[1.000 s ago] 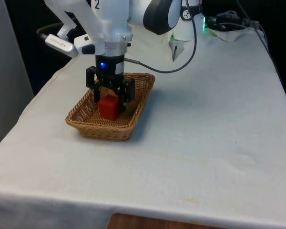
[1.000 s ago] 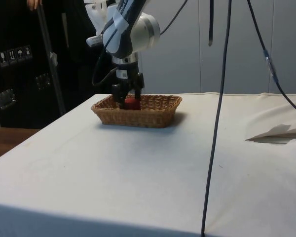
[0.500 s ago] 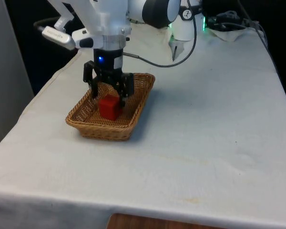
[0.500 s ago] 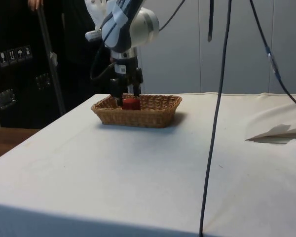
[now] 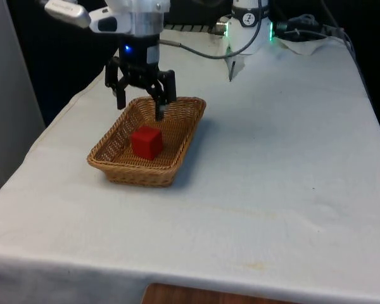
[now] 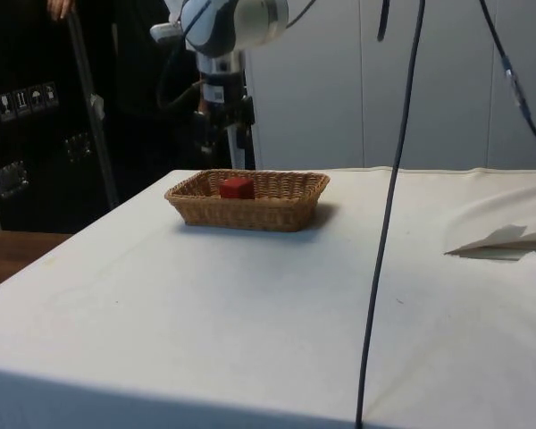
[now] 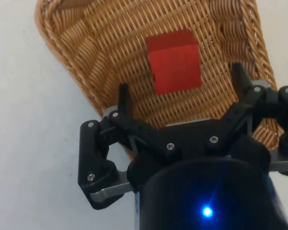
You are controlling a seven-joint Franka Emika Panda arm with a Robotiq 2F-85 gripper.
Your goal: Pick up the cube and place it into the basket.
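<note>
Your gripper (image 5: 140,104) hangs wide open and empty above the basket's (image 5: 177,158) far end, while the red cube (image 5: 145,142) sits on the wicker floor near the basket's middle.

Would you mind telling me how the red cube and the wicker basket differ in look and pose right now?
The cube is solid, smooth and red; the basket is woven, tan and open-topped. The cube is compact with equal sides; the basket is a long, shallow tray with flaring walls. The cube sits inside on the woven floor, turned at an angle to the walls, while the basket rests on the white cloth. Both are free of the hand, which hangs open above them.
</note>
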